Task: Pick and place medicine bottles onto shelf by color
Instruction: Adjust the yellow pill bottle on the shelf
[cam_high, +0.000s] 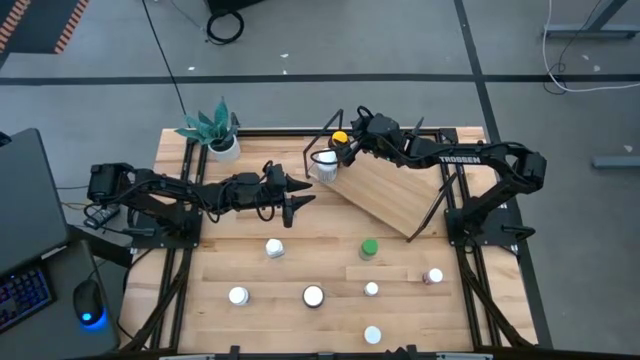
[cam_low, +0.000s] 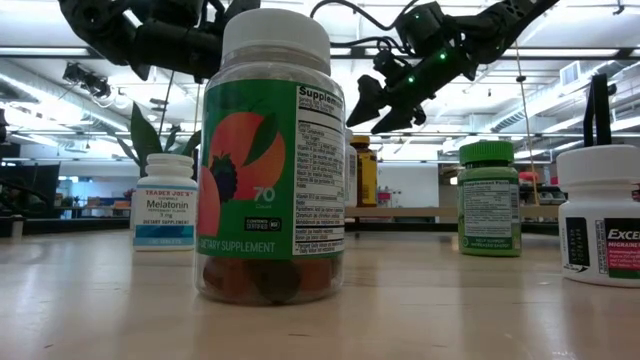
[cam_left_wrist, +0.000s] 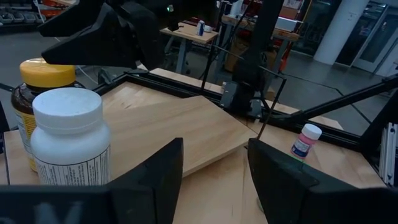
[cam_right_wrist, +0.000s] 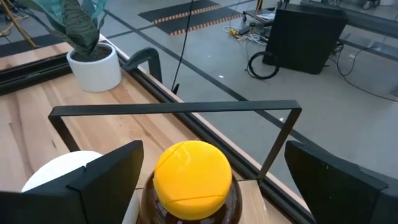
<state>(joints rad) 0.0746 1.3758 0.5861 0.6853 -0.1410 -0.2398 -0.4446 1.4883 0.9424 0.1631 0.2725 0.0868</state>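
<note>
The shelf (cam_high: 385, 190) is a tilted light-wood board in a black wire frame at the table's far middle. An amber bottle with a yellow cap (cam_high: 340, 138) and a white bottle (cam_high: 324, 162) stand upright at its far left end. My right gripper (cam_high: 347, 148) is open, with one finger on either side of the amber bottle (cam_right_wrist: 193, 171), touching nothing. My left gripper (cam_high: 300, 197) is open and empty just left of the shelf, facing the white bottle (cam_left_wrist: 68, 137) and the board (cam_left_wrist: 180, 124).
Several bottles stand upright on the near half of the table: a white one (cam_high: 274, 247), a green-capped one (cam_high: 369, 248), a pinkish one (cam_high: 433, 276), a large white-capped one (cam_high: 314, 296) and others. A potted plant (cam_high: 218, 135) stands at the far left.
</note>
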